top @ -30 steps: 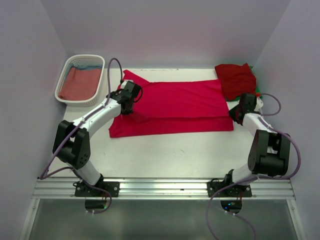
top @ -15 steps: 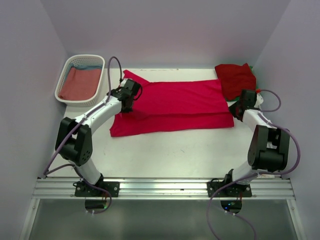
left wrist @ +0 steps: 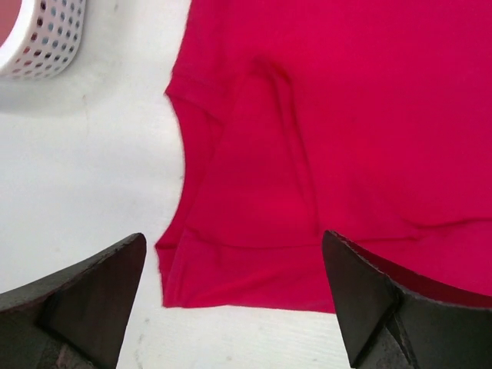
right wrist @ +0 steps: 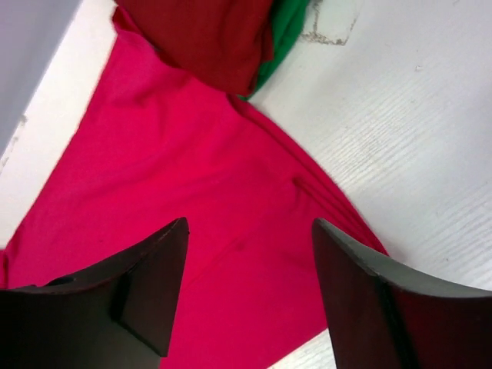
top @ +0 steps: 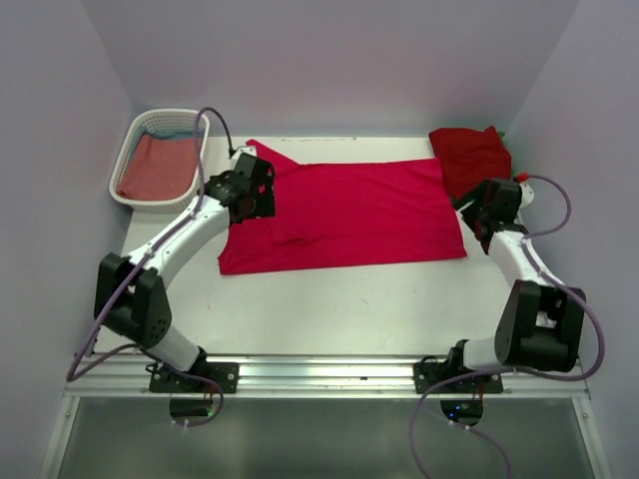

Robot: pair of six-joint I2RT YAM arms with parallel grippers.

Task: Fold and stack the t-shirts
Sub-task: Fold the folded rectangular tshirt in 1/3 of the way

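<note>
- the left claw point(left wrist: 234, 244) is released, its two dark fingers point(left wrist: 92, 300) spread wide with nothing between them; seen past them is the left end of the crimson t-shirt point(top: 359, 210).
- the right claw point(right wrist: 250, 227) is also released, fingers apart and holding nothing, over the right edge of the same shirt.
- the crimson t-shirt lies flat across the middle of the desk point(top: 349, 299), stretched from left to right, with one part jutting out at its far left corner.
- in the left wrist view, cloth layers overlap at the shirt's left end, with soft creases running along the overlap; bare desk shows beside and below that corner.
- just beyond the right claw, a darker red t-shirt point(top: 471, 160) sits at the far right corner of the desk, its near edge touching the crimson one.
- a green t-shirt point(right wrist: 283, 31) peeks out from under the darker red one.
- a white basket point(top: 130, 150) stands at the far left corner, well apart from the right claw and near the left arm.
- inside the basket lies a dusty-red t-shirt point(top: 155, 168), with a strip of blue cloth point(top: 172, 130) along its far side.
</note>
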